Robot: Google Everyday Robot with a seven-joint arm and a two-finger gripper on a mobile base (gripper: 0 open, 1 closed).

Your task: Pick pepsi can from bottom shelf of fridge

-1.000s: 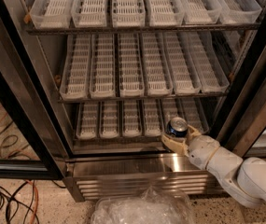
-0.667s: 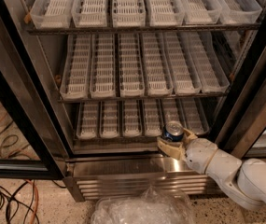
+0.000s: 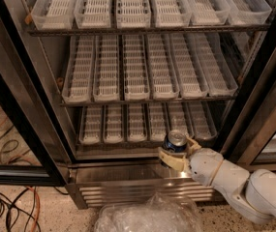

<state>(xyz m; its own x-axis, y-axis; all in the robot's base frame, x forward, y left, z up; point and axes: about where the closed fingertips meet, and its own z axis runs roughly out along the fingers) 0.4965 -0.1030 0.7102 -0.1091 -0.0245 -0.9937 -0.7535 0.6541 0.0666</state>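
The pepsi can (image 3: 176, 142), blue with a silver top, is upright between the two cream fingers of my gripper (image 3: 178, 151). The gripper is shut on it and holds it in front of the bottom shelf (image 3: 128, 124), just outside the front ends of its white lane trays and over the fridge's steel sill. My white arm reaches in from the lower right. The fridge (image 3: 128, 187) stands open, its black-framed door swung out to the left. The bottom shelf's trays hold nothing that I can see.
Two upper shelves of empty white trays (image 3: 147, 71) sit above. The black door frame (image 3: 16, 110) slants down the left side. A crumpled clear plastic bag (image 3: 147, 216) lies on the floor below the grille. Cables (image 3: 7, 207) lie on the floor at the left.
The gripper has drawn the can towards me and a little to the left, out from the front of the bottom shelf to over the sill.
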